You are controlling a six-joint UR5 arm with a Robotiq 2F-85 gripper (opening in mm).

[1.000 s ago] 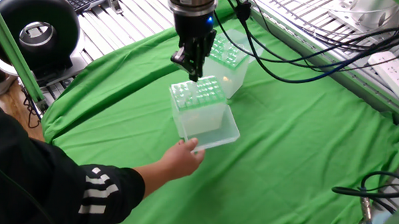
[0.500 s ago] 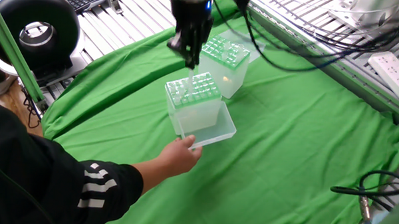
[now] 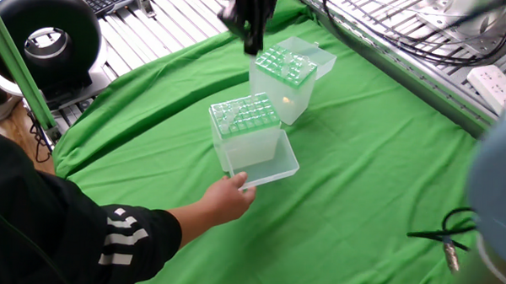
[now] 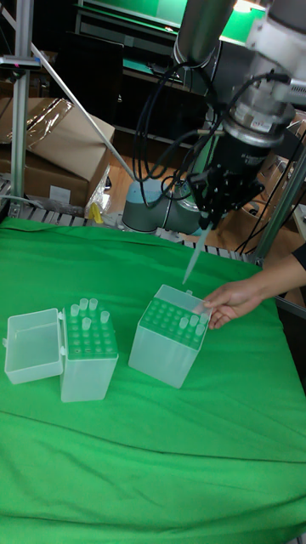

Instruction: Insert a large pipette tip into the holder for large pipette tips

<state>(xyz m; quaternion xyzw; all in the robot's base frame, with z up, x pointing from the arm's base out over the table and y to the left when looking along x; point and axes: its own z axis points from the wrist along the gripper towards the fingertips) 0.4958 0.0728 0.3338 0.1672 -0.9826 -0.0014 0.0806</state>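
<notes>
Since half a second ago my gripper (image 3: 253,41) has climbed off the boxes and now hangs above them. On the green cloth (image 3: 362,163) the holder for large pipette tips (image 4: 174,336) stands with its lid open, a person's hand (image 4: 229,302) touching that lid – the paler box (image 4: 89,357) stands just beside it. I see the fingers clamped on the large pipette tip (image 4: 194,257), which slants down above the holder's far edge – not touching it

I can read no text, label, brand or number on anything around me (the white marks on the sleeve (image 3: 121,239) aren't legible letters).
</notes>
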